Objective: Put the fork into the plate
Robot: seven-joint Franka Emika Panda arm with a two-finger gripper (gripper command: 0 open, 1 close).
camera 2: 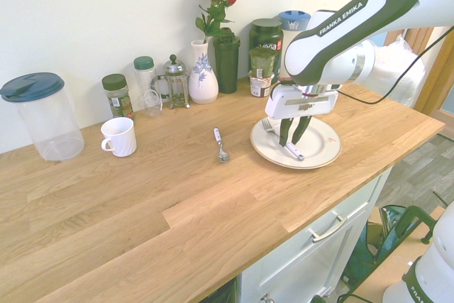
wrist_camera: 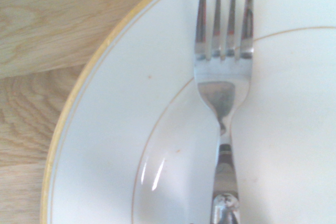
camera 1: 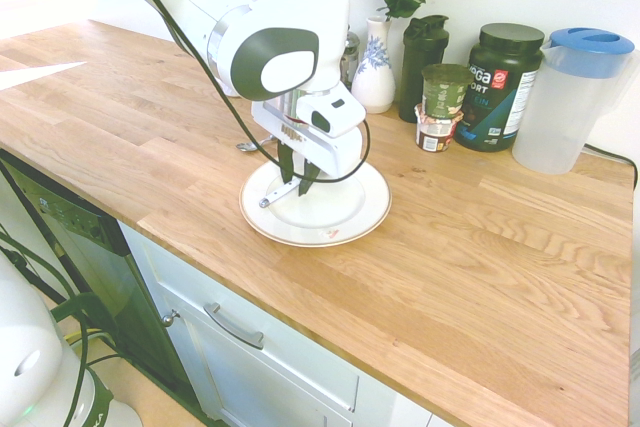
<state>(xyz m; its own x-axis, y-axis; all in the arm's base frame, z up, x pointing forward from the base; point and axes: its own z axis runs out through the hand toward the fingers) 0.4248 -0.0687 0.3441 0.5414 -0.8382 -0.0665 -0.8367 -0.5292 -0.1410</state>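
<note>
Fork [wrist_camera: 224,103] lying flat on the white plate [camera 1: 355,212] near the surface's front edge, tines toward the back rim, directly under the downward-pointing gripper [camera 2: 294,138], fingers parted slightly on either side of the handle, whether touching it impossible to tell.

plate [wrist_camera: 105,145]: white, thin gold rim line | fork [wrist_camera: 223,72]: silver | countertop [camera 1: 480,277]: light wood grain
</note>
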